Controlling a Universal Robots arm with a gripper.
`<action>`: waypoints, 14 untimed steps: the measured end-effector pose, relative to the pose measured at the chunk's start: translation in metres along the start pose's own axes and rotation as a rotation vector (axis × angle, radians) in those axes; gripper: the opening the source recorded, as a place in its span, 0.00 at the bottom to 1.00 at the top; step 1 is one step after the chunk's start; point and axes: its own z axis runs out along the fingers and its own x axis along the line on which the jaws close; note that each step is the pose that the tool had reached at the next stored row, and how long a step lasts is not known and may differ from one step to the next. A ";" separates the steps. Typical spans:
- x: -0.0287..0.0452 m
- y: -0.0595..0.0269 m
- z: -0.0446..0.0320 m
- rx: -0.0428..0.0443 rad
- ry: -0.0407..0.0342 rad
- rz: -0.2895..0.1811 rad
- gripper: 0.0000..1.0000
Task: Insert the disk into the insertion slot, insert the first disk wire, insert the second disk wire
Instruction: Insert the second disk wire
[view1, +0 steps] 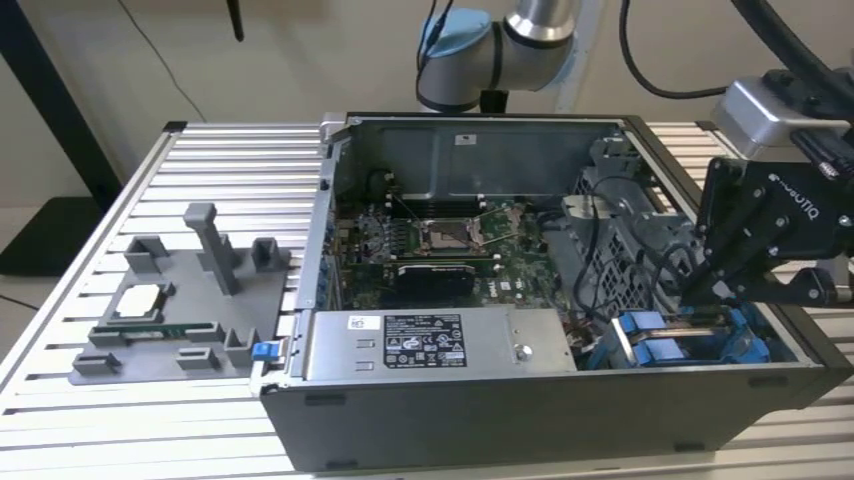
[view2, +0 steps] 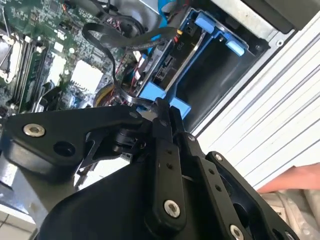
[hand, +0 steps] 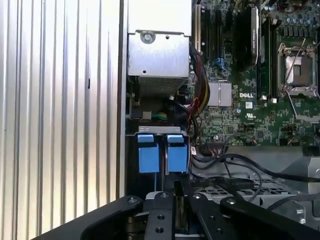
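Sitting in the insertion slot (view1: 694, 345) at the open case's (view1: 534, 420) corner, the disk (view2: 167, 65) shows us its dark edge inside glossy blue plastic. We see the matte black gripper (view1: 697, 297) right above it, fingers pressed together. Beside it, the grey power-supply box (view1: 441, 343) wears a white printed label.

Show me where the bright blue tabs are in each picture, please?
Exterior view: the blue tabs sit in the case's corner at the exterior view's right, under the gripper.
First wrist view: the tabs stand just beyond the gripper.
Second wrist view: they are by the gripper.
Shared landmark: the motherboard.
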 end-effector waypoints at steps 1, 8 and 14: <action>0.0001 0.0007 0.0006 0.0086 -0.0020 -0.001 0.00; 0.0004 0.0031 0.0035 0.0521 -0.0213 -0.004 0.00; 0.0009 0.0038 0.0081 0.0748 -0.0311 0.005 0.00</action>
